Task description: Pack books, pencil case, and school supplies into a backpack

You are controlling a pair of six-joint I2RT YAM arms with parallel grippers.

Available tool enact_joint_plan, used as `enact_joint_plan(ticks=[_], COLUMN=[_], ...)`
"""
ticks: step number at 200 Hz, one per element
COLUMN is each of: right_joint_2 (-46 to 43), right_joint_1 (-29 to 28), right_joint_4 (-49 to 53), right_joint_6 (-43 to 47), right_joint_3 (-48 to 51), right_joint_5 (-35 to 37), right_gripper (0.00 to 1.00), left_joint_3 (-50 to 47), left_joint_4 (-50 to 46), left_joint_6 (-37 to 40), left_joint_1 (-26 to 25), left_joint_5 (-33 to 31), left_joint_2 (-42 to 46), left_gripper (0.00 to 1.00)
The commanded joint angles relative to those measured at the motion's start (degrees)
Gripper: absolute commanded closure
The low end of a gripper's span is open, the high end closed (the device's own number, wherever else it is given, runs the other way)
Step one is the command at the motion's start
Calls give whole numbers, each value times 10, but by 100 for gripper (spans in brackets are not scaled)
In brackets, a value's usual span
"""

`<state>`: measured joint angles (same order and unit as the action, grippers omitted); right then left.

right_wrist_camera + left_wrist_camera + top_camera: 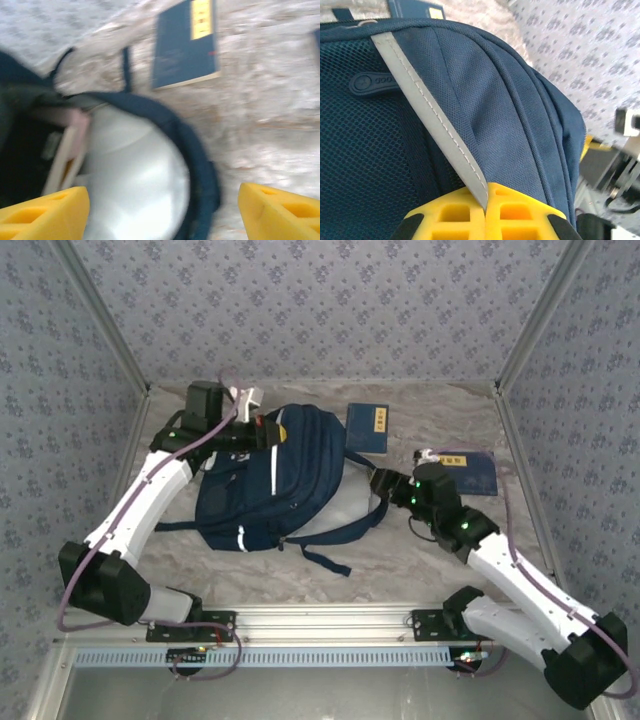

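Left gripper [485, 207]: clenched on backpack [495, 100] fabric, probably propping its mouth open. Right gripper [160, 202]: released, just above the opening.

White-shelled, black-jointed left arm [140, 500] at lower left, right arm [515, 575] at lower right; purple cables [62, 600] along both; blocky yellow plastic fingertips [42, 212].

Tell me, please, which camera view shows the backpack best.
The top external view: the backpack lies nearly whole on the table. The left wrist view gives a close patch of its navy fabric with a reflective stripe. The right wrist view, blurred, looks into its open mouth with the pale lining.
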<state>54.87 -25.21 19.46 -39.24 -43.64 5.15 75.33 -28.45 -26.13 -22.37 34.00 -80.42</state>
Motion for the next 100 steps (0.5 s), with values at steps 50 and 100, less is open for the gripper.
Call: enact_joint_plan(ticks=[50,100], right_joint_2=[301,606], right_joint_1=[123,122], right_joint_4=[81,146], right_joint_6=[104,151], right_joint_3=[-199,-511], right_joint_5=[-18,-20], right_gripper=[18,20], left_joint_3=[-83,-141], left_joint_4=[59,92], left_joint_6=[-35,-92], left_joint_1=[-26,16], left_joint_5=[-89,-156], left_joint_2=[-23,9], left_gripper=[100,100])
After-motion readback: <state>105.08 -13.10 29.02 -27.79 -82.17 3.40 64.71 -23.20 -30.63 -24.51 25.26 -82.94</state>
